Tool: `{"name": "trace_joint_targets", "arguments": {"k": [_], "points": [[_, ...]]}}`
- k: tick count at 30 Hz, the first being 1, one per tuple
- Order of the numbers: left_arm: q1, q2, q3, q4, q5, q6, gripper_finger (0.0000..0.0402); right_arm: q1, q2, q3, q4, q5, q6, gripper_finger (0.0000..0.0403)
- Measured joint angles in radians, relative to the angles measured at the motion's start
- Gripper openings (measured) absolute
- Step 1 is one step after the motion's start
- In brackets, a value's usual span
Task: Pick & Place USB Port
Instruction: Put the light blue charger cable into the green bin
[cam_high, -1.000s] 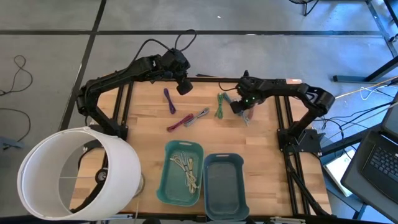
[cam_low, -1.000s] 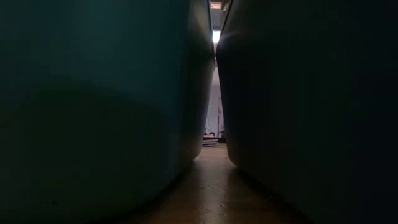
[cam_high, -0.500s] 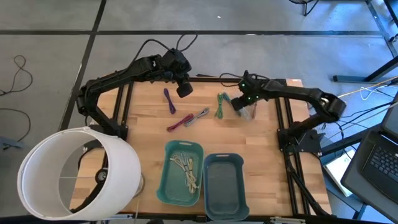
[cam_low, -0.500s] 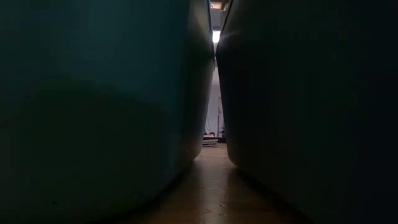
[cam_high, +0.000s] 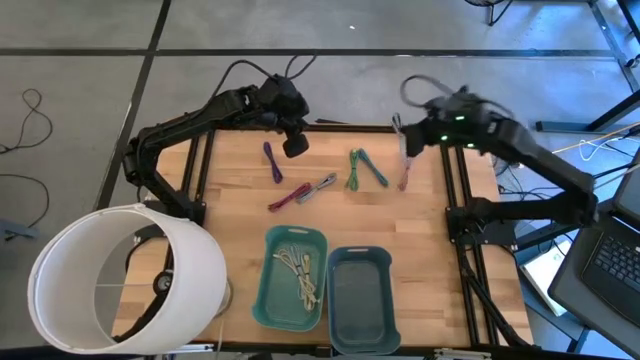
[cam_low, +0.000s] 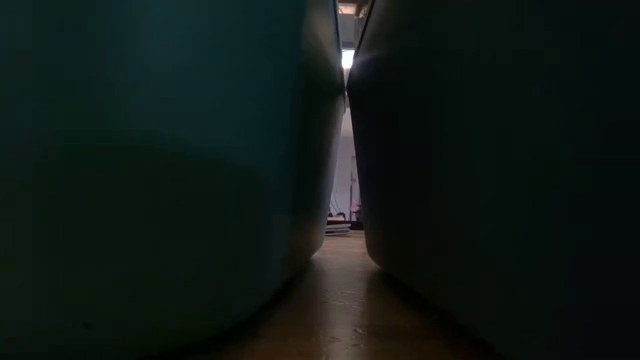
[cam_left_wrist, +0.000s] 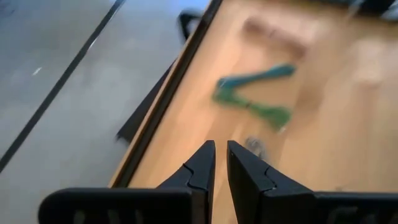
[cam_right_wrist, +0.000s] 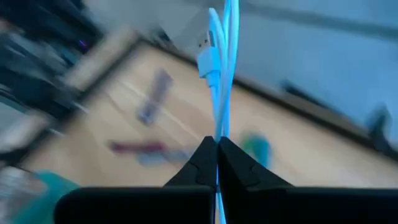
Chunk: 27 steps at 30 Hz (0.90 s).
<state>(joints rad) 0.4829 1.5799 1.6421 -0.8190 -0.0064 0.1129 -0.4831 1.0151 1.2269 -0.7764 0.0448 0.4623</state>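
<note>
A pale cable (cam_right_wrist: 219, 74), folded into a bundle with a USB plug (cam_right_wrist: 205, 45) on it, is held by my right gripper (cam_high: 408, 148), raised over the table's far right corner. In the high view the cable (cam_high: 404, 176) hangs below the fingers. My left gripper (cam_high: 295, 145) hovers over the far middle of the table, its fingers (cam_left_wrist: 219, 155) nearly together with nothing between them. On the wood lie a purple cable (cam_high: 272, 162), a magenta and grey one (cam_high: 300, 192) and a green one (cam_high: 357, 168). The left teal bin (cam_high: 268, 290) holds several cables. My right gripper pinches several strands of the folded cable (cam_right_wrist: 218, 127) between its two fingers. The strands run on past the fingertips, and the plug end is free beyond them. The fingers slant down from the table's right side. The bundle dangles slack below them.
A second, darker teal bin (cam_high: 338, 300) stands right of the first at the near edge. A large white drum (cam_high: 120, 275) sits off the near left corner. In the low view the two bin walls (cam_low: 150, 180) block nearly everything.
My right gripper has risen steeply from the table's far right part, drawing back toward the right edge and tipping toward level. It has carried the pale cable up off the wood, and the cable now hangs from it. My left gripper has stayed in place and turned a little.
</note>
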Motion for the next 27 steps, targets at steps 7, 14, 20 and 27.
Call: {"name": "trace_joint_targets", "arguments": {"k": [7, 14, 20, 27], "points": [[0.027, 0.003, 0.0, 0.394, 0.454, -0.023, 0.0035, 0.095, -0.017, 0.147, 0.159, -0.001, -0.139, 0.0], [0.008, 0.066, 0.0, 0.882, 0.734, -0.225, 0.0047, 0.126, 0.031, 0.152, 0.242, -0.022, -0.18, 0.0], [-0.021, 0.116, 0.0, 0.981, 0.731, -0.315, 0.0109, 0.158, 0.08, 0.152, 0.323, -0.101, -0.183, 0.0], [-0.022, 0.127, 0.0, 0.99, 0.653, -0.339, 0.0193, 0.186, 0.091, 0.152, 0.378, -0.101, -0.182, 0.0]]}}
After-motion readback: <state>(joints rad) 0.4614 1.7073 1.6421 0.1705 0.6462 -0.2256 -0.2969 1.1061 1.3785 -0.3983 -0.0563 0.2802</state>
